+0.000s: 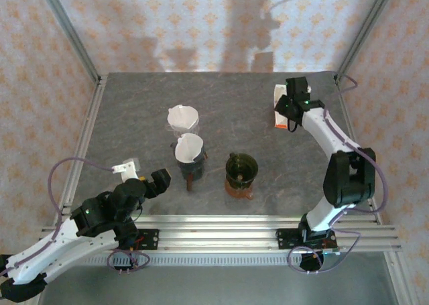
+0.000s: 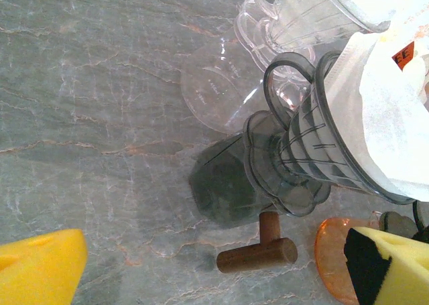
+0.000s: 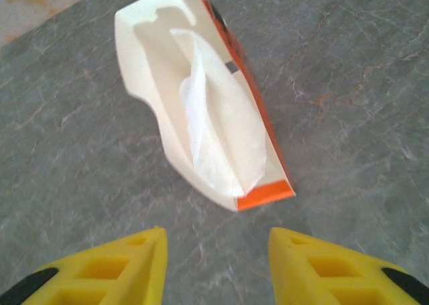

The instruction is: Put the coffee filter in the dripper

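Right tool [image 3: 215, 245] spread, gripping nothing; opened box [image 3: 141, 70] of paper filters [image 3: 214, 137] lies just ahead of it on the worktop [image 3: 348, 84]. Left tool [image 2: 216, 261] spread wide, grey dripper [image 2: 301, 151] just ahead.

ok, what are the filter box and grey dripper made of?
Filter box: looks like thin cardboard, matte white inside, orange printed edge, folded walls.
Grey dripper: likely smoked translucent plastic, glossy, with moulded ribs; its white filter shows through the wall. Tinted glass not excluded.

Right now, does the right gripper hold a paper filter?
No, the right gripper is empty; the paper filters lie inside the filter box ahead of it.
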